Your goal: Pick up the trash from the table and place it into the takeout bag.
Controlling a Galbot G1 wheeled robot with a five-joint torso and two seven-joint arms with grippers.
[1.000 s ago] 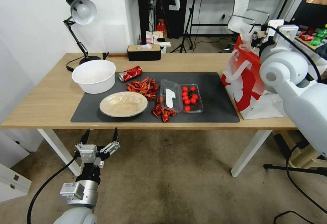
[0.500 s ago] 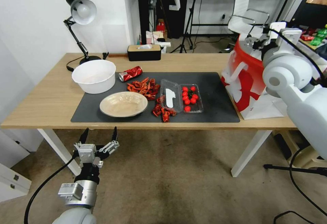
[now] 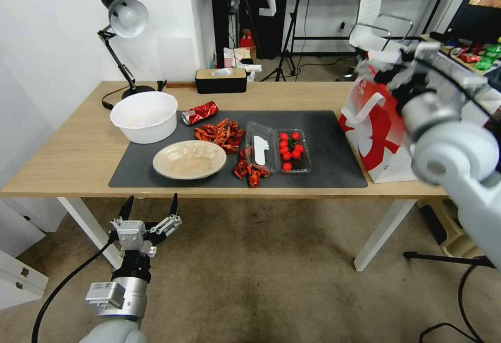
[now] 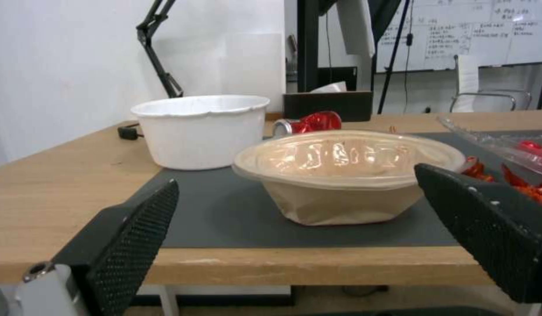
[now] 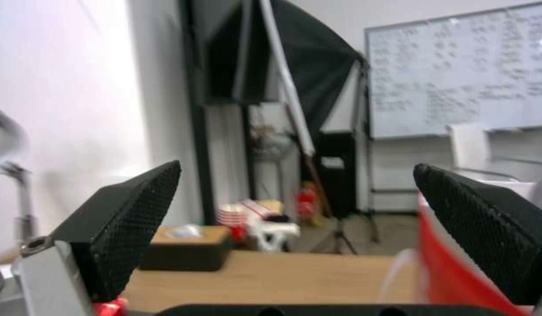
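Observation:
On the table (image 3: pixel 73 155), a beige shallow bowl (image 3: pixel 189 159) sits at the mat's near left, and a crushed red soda can (image 3: pixel 200 113) lies behind it. The red-and-white takeout bag (image 3: pixel 376 129) stands at the table's right end. My left gripper (image 3: pixel 150 207) hangs open and empty in front of the table's front edge. In its wrist view it (image 4: pixel 295 175) faces the beige bowl (image 4: pixel 347 175), with the can (image 4: pixel 309 123) beyond. My right gripper (image 3: pixel 383 63) hovers at the bag's top. It (image 5: pixel 297 166) is open and holds nothing, with the bag (image 5: pixel 453 267) just beneath it.
A white deep bowl (image 3: pixel 143 116) stands at the mat's back left. Red crayfish shells (image 3: pixel 222 133) and a clear clamshell of cherry tomatoes (image 3: pixel 279 151) lie mid-mat. A desk lamp (image 3: pixel 122 19) and a tissue box (image 3: pixel 221 80) stand along the far edge.
My right arm has swung, its elbow dropping toward the near right, while the gripper stays by the bag's top. The bag's front bulged, then settled. My left gripper rose slightly.

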